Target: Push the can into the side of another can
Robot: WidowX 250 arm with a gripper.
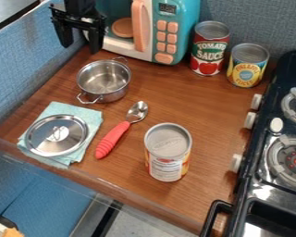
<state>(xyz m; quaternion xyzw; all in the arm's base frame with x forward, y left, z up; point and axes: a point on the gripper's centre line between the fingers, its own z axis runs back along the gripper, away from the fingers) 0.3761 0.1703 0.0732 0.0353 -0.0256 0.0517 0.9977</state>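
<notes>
My gripper [80,34] hangs at the upper left, in front of the toy microwave and above the metal pot, its two fingers apart with nothing between them. One can [167,150] stands upright at the front middle of the wooden counter, well away from the gripper. At the back right, a red and green tomato sauce can [209,48] stands upright by the microwave's side. Just right of it is a shorter yellow and blue can [247,65], also upright.
A small metal pot [104,80] sits left of centre. A spoon with a red handle [113,139] lies left of the front can. A metal lid [56,135] rests on a light blue cloth [90,118]. The microwave [177,30] stands behind; a black stove [286,139] borders the right.
</notes>
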